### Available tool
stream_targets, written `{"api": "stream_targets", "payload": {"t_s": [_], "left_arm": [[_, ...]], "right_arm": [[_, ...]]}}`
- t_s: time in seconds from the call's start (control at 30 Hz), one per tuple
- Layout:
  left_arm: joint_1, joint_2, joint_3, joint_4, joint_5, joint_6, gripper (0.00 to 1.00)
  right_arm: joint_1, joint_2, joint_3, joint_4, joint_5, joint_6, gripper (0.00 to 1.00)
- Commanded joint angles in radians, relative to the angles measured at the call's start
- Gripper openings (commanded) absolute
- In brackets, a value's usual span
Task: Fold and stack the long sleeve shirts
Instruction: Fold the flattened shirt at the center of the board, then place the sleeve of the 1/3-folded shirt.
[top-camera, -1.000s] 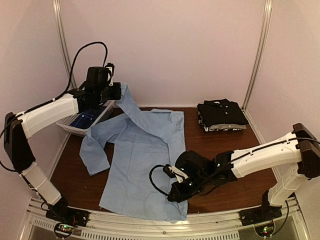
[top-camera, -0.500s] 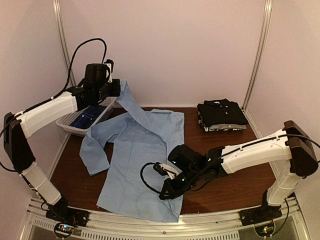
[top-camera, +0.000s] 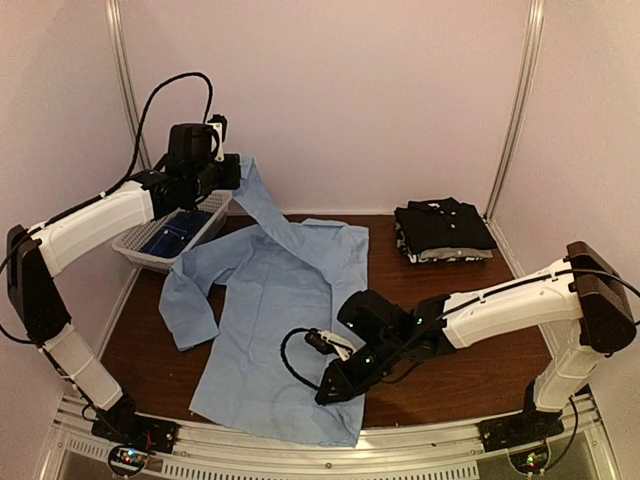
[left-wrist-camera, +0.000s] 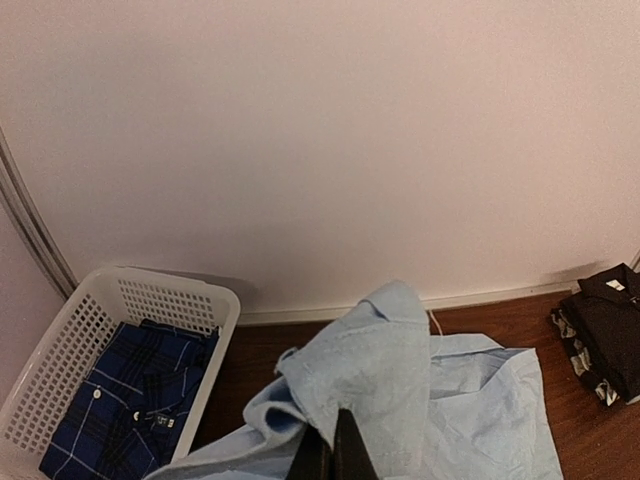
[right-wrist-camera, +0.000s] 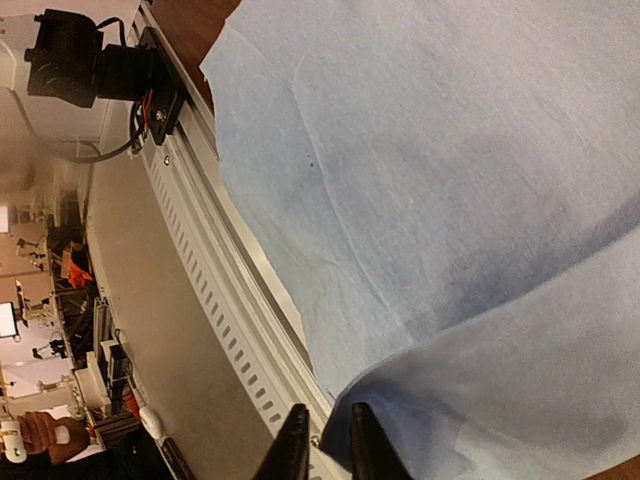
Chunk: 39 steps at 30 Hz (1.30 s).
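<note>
Left wrist: cropped fingers (left-wrist-camera: 348, 455) on shirt (left-wrist-camera: 400, 370)

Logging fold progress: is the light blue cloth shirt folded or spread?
Mostly spread: the light blue cloth shirt lies open across the brown table, left claw holding part up.

The light is dim and warm. Behind my left gripper (left-wrist-camera: 335, 452) the wall (left-wrist-camera: 320, 130) glows an even pinkish white, and the basket (left-wrist-camera: 62, 338) beside it casts a soft shadow. That wrist picture is grainy. Past my right gripper (right-wrist-camera: 326, 442) the blue shirt (right-wrist-camera: 450, 200) is sharp; the room (right-wrist-camera: 40, 330) beyond blurs. The overhead view bows its poles (top-camera: 517, 110).
</note>
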<state>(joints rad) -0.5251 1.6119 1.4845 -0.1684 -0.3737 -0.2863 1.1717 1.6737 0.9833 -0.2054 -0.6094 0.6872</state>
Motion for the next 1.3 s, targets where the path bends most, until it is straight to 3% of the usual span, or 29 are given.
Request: {"api": "stream_targets", "payload": {"t_s": [0.0,0.17,0.37,0.5,0.67,0.8,0.97,1.07,1.13,1.27], "left_arm": [[0.004,0.0,-0.013,0.03,0.002,0.001,0.0],[0.004,0.006,0.006,0.022,-0.006,0.008,0.0],[0.004,0.009,0.009,0.016,0.011,0.009,0.0],[0.004,0.008,-0.001,0.016,0.04,-0.006,0.0],[0.004,0.009,0.005,0.015,0.141,-0.036,0.0],[0.004,0.012,0.0,0.01,0.257,-0.071,0.0],[0.004,0.011,-0.045,-0.015,0.487,-0.143,0.0],[0.001,-0.007,-0.11,-0.015,0.595,-0.227,0.0],[-0.011,-0.034,-0.149,-0.016,0.607,-0.26,0.0],[-0.055,-0.126,-0.267,0.012,0.498,-0.265,0.0]], "right_arm": [[-0.004,-0.034,-0.003,0.016,-0.011,-0.019,0.36],[-0.051,-0.074,0.068,-0.077,0.041,-0.08,0.63],[-0.227,-0.152,0.113,-0.177,0.098,-0.155,0.67],[-0.363,-0.19,0.1,-0.097,0.14,-0.137,0.68],[-0.526,-0.136,0.095,0.112,0.137,-0.037,0.66],[-0.625,0.019,0.236,0.186,0.113,0.01,0.62],[-0.679,0.233,0.518,0.057,0.15,-0.028,0.56],[-0.695,0.346,0.61,0.015,0.129,0.011,0.46],[-0.698,0.397,0.649,0.021,0.093,0.046,0.42],[-0.697,0.459,0.663,0.106,0.101,0.04,0.34]]}}
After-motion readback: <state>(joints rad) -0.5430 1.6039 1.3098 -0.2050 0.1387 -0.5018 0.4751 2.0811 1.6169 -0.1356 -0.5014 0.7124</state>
